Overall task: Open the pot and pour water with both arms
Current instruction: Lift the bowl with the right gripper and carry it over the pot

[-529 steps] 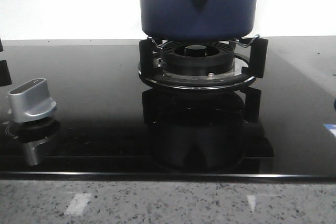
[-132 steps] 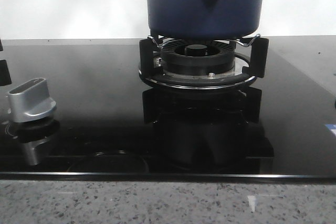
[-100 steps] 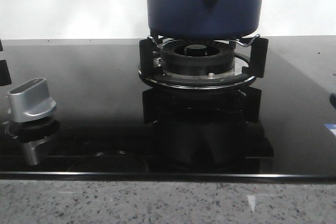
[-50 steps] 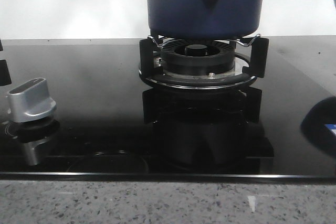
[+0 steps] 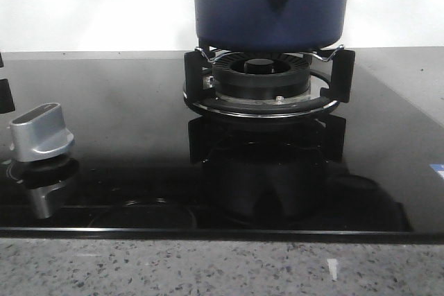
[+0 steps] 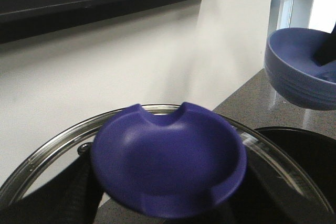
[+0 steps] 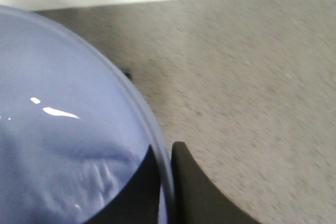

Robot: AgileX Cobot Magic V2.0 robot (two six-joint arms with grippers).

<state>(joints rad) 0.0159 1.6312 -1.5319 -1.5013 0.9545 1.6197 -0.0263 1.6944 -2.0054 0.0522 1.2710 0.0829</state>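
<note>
The pot (image 5: 270, 5) sits on the burner (image 5: 261, 81) at the back of the black stove (image 5: 111, 136). My left hand holds the pot's glass lid (image 6: 47, 145) by its blue knob (image 6: 168, 166), lifted off the pot. My right fingers (image 7: 197, 192) pinch the rim of a blue bowl (image 7: 63, 140) over the grey counter (image 7: 252, 77). A silver dial (image 5: 41, 133) stands on the stove's left.

pot (image 5: 270, 1) on burner (image 5: 261, 81) — knob (image 5: 41, 132) front-left
</note>
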